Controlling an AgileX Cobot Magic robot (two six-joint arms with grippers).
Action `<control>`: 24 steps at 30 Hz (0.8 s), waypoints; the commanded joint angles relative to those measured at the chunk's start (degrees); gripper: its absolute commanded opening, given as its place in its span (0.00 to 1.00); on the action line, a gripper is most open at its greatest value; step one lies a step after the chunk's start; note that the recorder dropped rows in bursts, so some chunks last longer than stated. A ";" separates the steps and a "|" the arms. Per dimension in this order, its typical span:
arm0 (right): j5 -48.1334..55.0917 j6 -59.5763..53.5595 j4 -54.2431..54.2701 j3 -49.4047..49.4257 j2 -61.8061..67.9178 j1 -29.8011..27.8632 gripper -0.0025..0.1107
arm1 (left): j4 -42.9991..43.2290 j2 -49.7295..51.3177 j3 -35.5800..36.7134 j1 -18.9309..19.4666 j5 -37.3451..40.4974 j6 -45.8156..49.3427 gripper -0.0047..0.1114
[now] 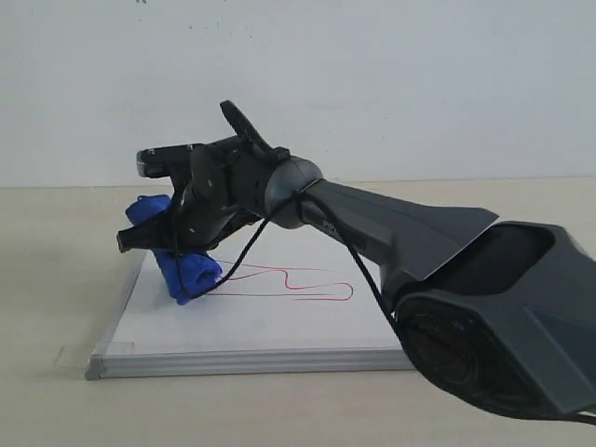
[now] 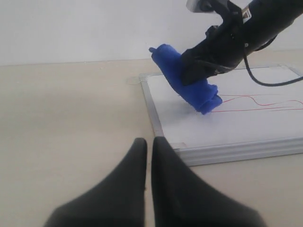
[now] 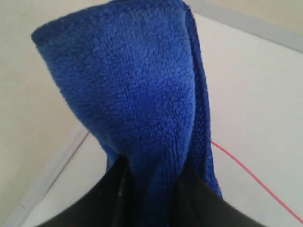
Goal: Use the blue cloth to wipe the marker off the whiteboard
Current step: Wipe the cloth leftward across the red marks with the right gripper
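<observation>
The whiteboard (image 1: 279, 321) lies flat on the table, with the red marker (image 1: 298, 282) squiggle across its middle. My right gripper (image 1: 172, 244) is shut on the blue cloth (image 1: 186, 270), a rolled bundle whose lower end touches the board at the squiggle's left end. Seen from the right wrist, the blue cloth (image 3: 137, 94) fills the frame between the dark fingers, and a piece of the red marker (image 3: 255, 182) shows beside it. My left gripper (image 2: 149, 146) is shut and empty, over the bare table well short of the whiteboard (image 2: 227, 127), apart from the blue cloth (image 2: 189, 80).
The beige table (image 1: 56, 279) surrounds the board, and a white wall stands behind. The right arm (image 1: 447, 270) stretches across the board's right side. A black cable (image 1: 242, 261) hangs from that arm over the board. Clear tape (image 1: 70, 357) holds the near left corner.
</observation>
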 commanded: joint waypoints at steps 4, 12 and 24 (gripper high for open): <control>0.95 -1.99 -1.37 -0.71 2.30 -0.02 0.02 | -0.12 -0.20 -0.14 0.16 -0.66 0.28 0.07; 10.18 4.21 -24.18 -0.71 2.43 -0.02 0.02 | -0.12 -0.20 -0.14 0.16 -0.66 0.28 0.07; -0.72 -24.39 11.94 -0.71 2.43 0.70 0.02 | -0.12 -0.20 -0.14 0.16 -0.66 0.28 0.07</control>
